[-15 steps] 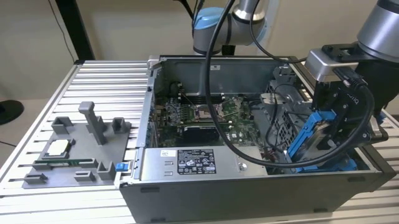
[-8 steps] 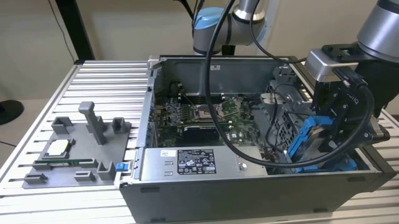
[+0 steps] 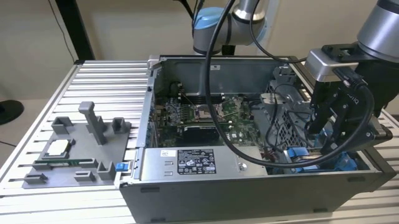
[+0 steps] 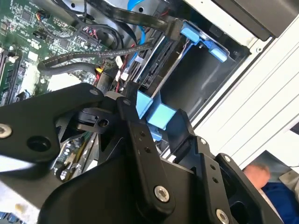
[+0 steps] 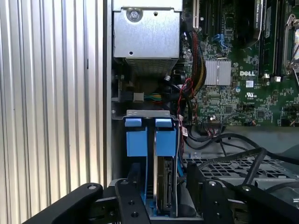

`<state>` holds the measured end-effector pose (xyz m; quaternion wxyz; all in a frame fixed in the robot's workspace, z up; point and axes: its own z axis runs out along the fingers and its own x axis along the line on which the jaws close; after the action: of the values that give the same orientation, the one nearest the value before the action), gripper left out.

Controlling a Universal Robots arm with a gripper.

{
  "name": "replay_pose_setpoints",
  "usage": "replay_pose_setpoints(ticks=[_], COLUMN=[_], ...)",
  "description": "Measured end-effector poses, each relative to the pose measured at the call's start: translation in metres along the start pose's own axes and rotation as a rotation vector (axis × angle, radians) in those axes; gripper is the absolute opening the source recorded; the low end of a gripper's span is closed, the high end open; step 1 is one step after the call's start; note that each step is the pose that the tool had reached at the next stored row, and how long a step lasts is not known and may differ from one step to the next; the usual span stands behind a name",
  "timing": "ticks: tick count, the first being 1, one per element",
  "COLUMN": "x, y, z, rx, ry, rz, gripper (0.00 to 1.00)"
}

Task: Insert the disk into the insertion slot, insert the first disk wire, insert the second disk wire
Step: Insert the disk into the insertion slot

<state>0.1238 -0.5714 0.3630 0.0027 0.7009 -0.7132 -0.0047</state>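
Blue-framed disk (image 5: 164,186) is standing on edge in the slot (image 5: 148,113) of the perforated grey cage (image 5: 243,168), at the case (image 3: 249,196) corner on the exterior view's right. How deep it is sitting, I cannot tell. Gripper (image 3: 327,144) is reaching down into that corner with its jaws straddling the disk, opened wide and not pinching the blue frame. Black cables (image 5: 224,140) are looping just beside the disk, between it and the green board (image 5: 233,84); whether any is plugged into the disk is not showing. Case is sitting on the ribbed aluminium tabletop (image 3: 106,79).
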Motion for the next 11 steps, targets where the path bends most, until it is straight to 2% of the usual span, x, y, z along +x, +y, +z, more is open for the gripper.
replay_pose_setpoints(ticks=[6,11], x=[0.0,-0.0001], y=[0.0001,0.0002], z=[-0.0052,-0.0171], rx=[0.0,0.0], ry=[-0.0001,-0.0001], rz=[0.0,0.001], gripper=[1.0,1.0])
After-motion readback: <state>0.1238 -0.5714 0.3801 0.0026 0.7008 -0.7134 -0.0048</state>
